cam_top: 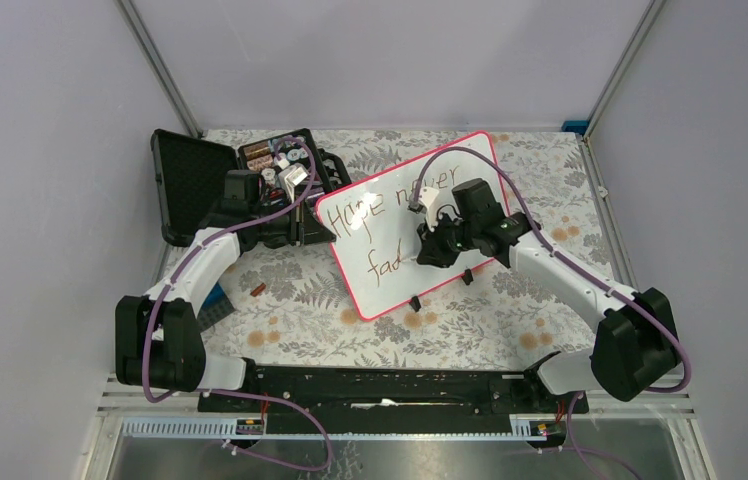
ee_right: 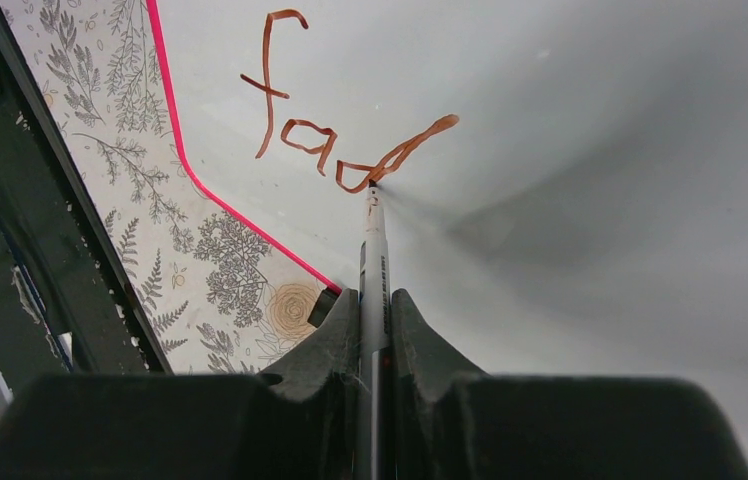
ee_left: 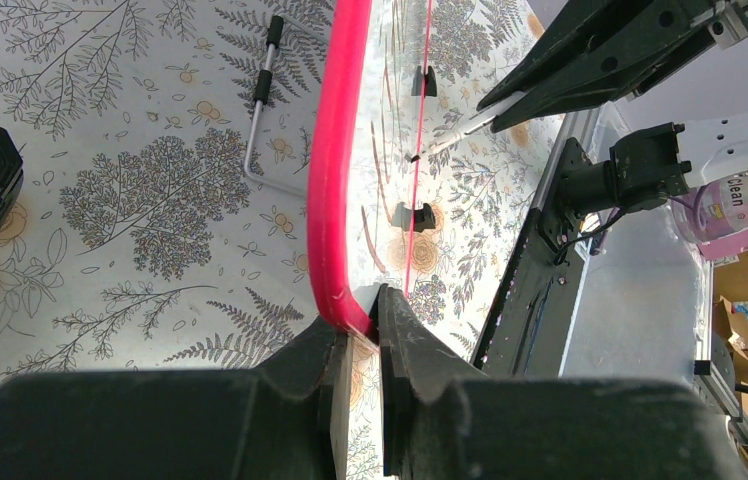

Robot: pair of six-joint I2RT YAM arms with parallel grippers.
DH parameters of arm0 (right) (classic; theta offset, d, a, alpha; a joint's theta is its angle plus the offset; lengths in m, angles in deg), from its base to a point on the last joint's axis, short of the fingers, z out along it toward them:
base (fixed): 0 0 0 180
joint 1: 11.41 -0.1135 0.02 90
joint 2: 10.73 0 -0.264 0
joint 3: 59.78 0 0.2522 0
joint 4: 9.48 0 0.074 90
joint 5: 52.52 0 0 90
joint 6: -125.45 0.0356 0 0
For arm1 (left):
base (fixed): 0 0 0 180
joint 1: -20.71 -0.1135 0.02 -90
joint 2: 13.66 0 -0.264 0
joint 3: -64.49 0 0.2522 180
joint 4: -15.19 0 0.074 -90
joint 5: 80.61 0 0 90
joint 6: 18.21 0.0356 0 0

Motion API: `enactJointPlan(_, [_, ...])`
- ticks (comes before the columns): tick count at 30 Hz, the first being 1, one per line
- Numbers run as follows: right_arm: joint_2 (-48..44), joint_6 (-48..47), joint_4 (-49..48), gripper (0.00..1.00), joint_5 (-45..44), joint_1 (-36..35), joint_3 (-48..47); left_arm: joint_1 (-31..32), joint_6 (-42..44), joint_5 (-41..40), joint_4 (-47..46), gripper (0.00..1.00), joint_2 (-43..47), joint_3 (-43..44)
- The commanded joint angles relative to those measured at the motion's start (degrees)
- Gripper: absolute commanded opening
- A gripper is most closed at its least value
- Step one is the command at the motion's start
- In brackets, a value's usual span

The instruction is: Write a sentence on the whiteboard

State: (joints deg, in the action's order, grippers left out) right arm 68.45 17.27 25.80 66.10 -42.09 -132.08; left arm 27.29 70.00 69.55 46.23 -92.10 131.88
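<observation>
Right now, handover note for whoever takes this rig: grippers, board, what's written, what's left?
Left gripper: shut on the pink rim of the whiteboard, at a corner.
Right gripper: shut on the marker, tip touching the board at the end of "fad".
Done: the sentence reads "Hope never" on line one, "fad" on line two.
Left: finish that word, probably "fades", then lift the marker off.
The black case lies open beyond the left arm.
</observation>
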Motion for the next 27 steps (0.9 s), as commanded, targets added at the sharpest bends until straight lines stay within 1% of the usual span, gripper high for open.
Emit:
enactJointPlan(1, [-0.47, -1.24, -0.95, 0.0, -0.47, -0.64, 1.01, 1.5, 4.59, -1.76, -0.82, 0.0, -0.56, 1.35])
enactJointPlan(20, [-2.42, -4.28, 2.93, 0.0, -3.08, -0.67, 1.08, 1.58, 4.77, -1.97, -0.76, 0.0, -0.75, 1.31])
enactJointPlan(23, [-3.1, -4.45, 4.2, 0.0, -2.26, -0.66, 0.15, 1.58, 4.68, -1.98, -0.76, 0.0, -0.78, 1.39])
enactJointPlan(27, [-4.07, -3.62, 7.35, 0.0, 3.05, 0.09, -2.25, 1.67, 5.16, -1.98, 0.05, 0.0, -0.72, 1.57])
